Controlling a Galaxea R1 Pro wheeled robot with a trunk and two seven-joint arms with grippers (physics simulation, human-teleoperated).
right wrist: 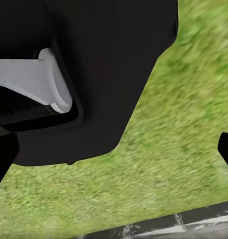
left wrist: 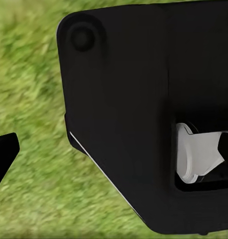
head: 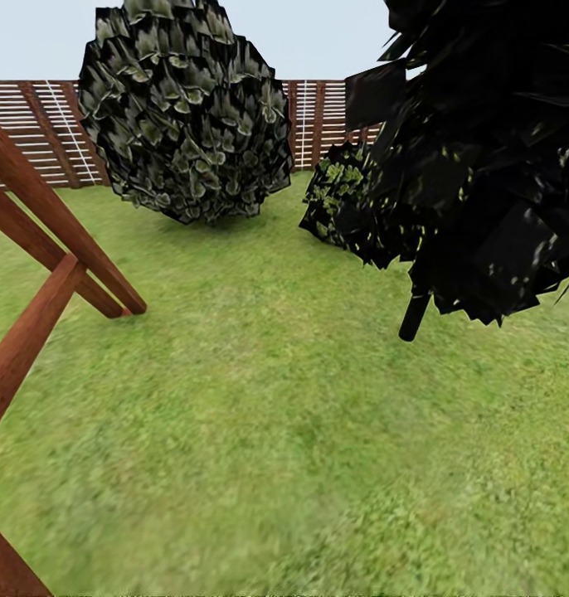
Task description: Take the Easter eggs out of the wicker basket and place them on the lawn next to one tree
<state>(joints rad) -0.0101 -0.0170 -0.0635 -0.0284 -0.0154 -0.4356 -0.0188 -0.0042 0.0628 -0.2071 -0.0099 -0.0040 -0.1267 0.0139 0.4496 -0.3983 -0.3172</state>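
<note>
Lawn [head: 260, 431] stretches ahead of you, with a dark-leaved tree [head: 483, 166] near its fence [head: 36, 133]. Neither eggs nor basket appear, so judge the task barely begun. Whether either arm's jaws stand wide or narrow, you cannot tell.

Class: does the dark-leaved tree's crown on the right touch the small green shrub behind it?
Cannot tell. In the head view the tree's crown overlaps the shrub, hiding any gap or contact.
</note>
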